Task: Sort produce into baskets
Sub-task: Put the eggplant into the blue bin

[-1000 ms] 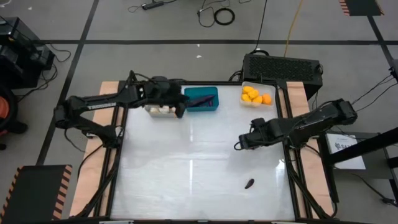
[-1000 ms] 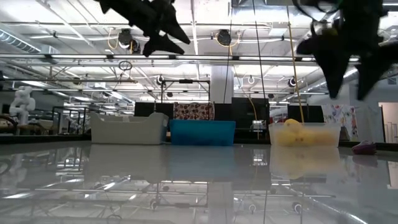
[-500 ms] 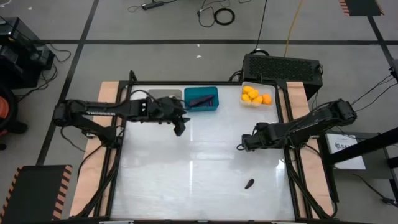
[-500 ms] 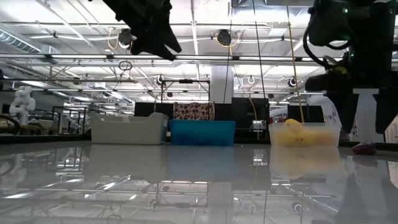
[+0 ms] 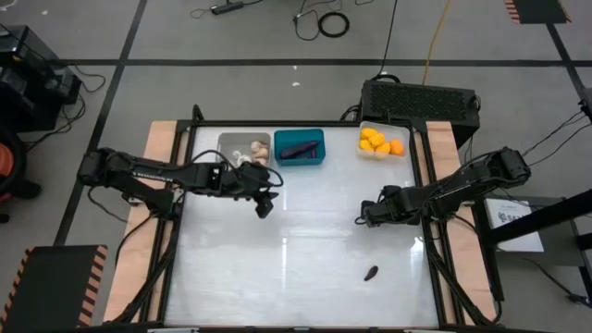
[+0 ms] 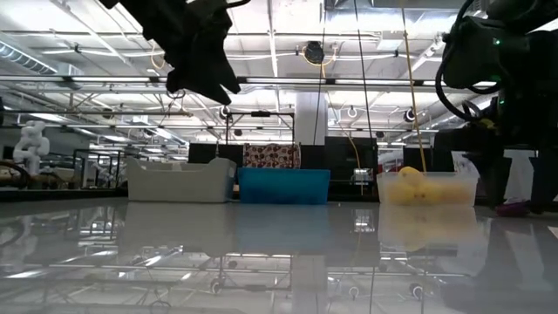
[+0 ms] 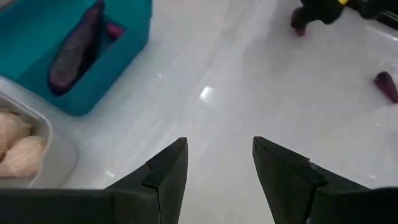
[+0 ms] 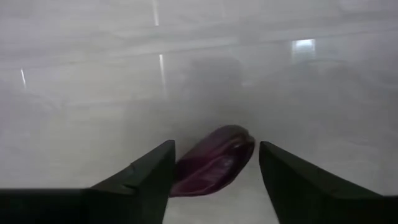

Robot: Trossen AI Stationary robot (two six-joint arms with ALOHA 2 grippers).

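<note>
A large robotics lab or workshop hall: exposed ceiling trusses (image 6: 288, 83) with strip lights, a grey taped floor (image 5: 231, 88) strewn with cables (image 5: 324, 20), and other workbenches behind

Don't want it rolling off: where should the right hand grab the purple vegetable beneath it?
Take the purple vegetable across its narrow middle, straight down from above. It lies flat on the table, long and rounded, slanted across the open right hand's gap, so squaring the fingers to its long sides would probably help. The left hand waits open near the grey tub.
</note>
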